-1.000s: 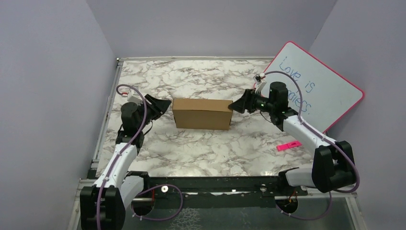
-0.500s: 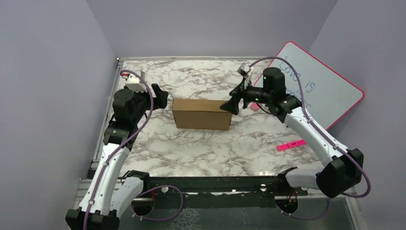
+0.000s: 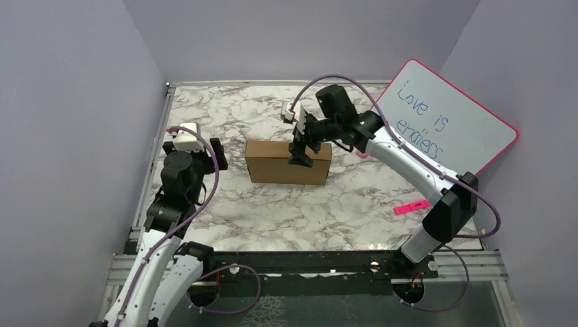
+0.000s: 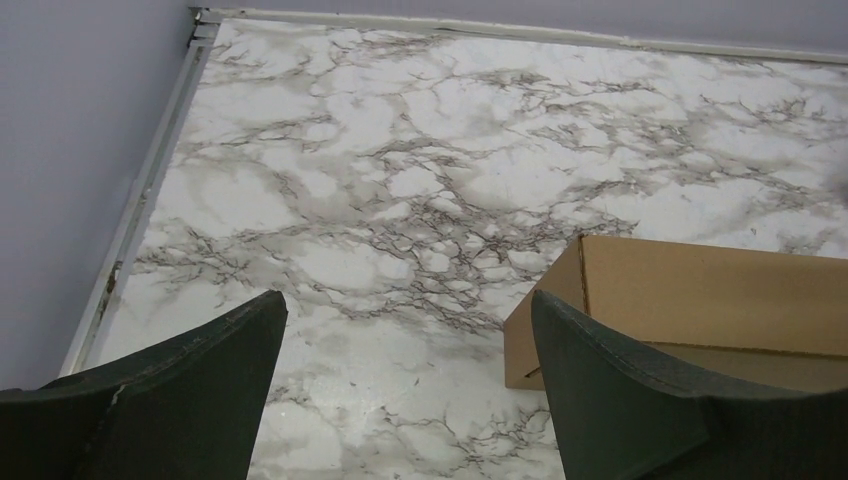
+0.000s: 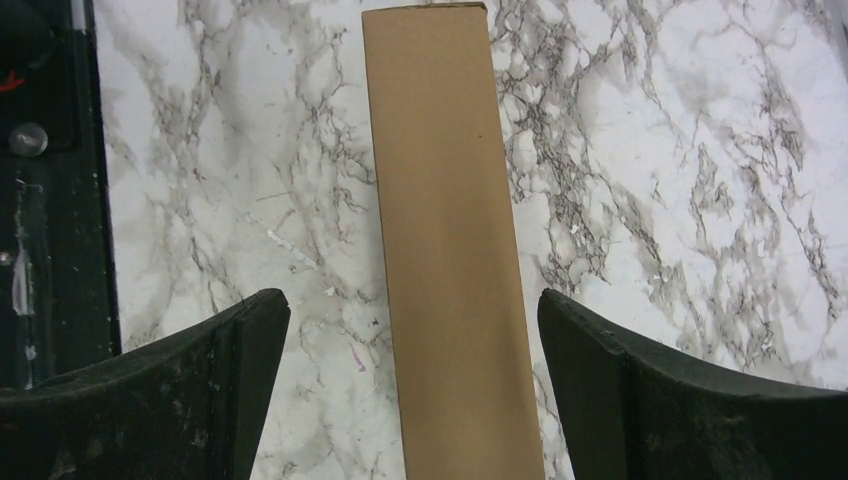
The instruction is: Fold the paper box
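Note:
The paper box (image 3: 272,162) is a closed brown cardboard box standing on its long edge in the middle of the marble table. My right gripper (image 3: 302,151) hangs above the box's right part, open, pointing down, its two fingers either side of the box's narrow top face (image 5: 447,240) without touching. My left gripper (image 3: 213,155) is open and empty, raised a little to the left of the box; the box's left end shows at the right of the left wrist view (image 4: 690,310).
A pink-rimmed whiteboard (image 3: 450,122) with blue writing leans at the right wall. A pink marker (image 3: 411,206) lies on the table at the right. Grey walls close in the table at left, back and right. A black rail (image 3: 307,262) runs along the near edge.
My right gripper has swung from the box's right end up and left, and now points down over the box top. My left gripper has pulled back from the box's left end and risen.

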Motion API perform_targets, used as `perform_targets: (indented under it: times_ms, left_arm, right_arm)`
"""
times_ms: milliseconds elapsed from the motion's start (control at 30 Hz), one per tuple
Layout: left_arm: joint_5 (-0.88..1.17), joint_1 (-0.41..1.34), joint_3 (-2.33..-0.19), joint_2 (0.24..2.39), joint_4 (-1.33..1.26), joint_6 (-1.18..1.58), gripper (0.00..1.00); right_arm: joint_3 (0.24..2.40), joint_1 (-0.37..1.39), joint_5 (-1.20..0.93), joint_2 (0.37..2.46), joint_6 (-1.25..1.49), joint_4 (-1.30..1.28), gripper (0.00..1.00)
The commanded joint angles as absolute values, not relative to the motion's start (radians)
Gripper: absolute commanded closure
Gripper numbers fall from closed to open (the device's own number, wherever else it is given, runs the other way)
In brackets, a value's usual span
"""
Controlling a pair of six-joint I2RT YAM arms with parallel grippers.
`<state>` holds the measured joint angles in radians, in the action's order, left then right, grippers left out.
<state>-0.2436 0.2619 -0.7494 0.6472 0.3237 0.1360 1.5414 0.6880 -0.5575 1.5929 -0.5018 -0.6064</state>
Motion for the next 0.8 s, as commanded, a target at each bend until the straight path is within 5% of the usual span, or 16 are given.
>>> perform_targets:
  times_ms: [0, 367, 767]
  left_arm:
    - [-0.371, 0.288, -0.735, 0.586, 0.320, 0.111, 0.08]
    - [-0.397, 0.299, -0.725, 0.558, 0.311, 0.110, 0.07]
    - [-0.396, 0.299, -0.721, 0.556, 0.306, 0.109, 0.07]
  right_arm:
    - [1.627, 0.723, -0.461, 1.677, -0.621, -0.725, 0.00]
    - [1.729, 0.776, -0.339, 1.832, -0.668, -0.781, 0.00]
    - [1.612, 0.892, -0.220, 1.737, -0.771, -0.677, 0.47]
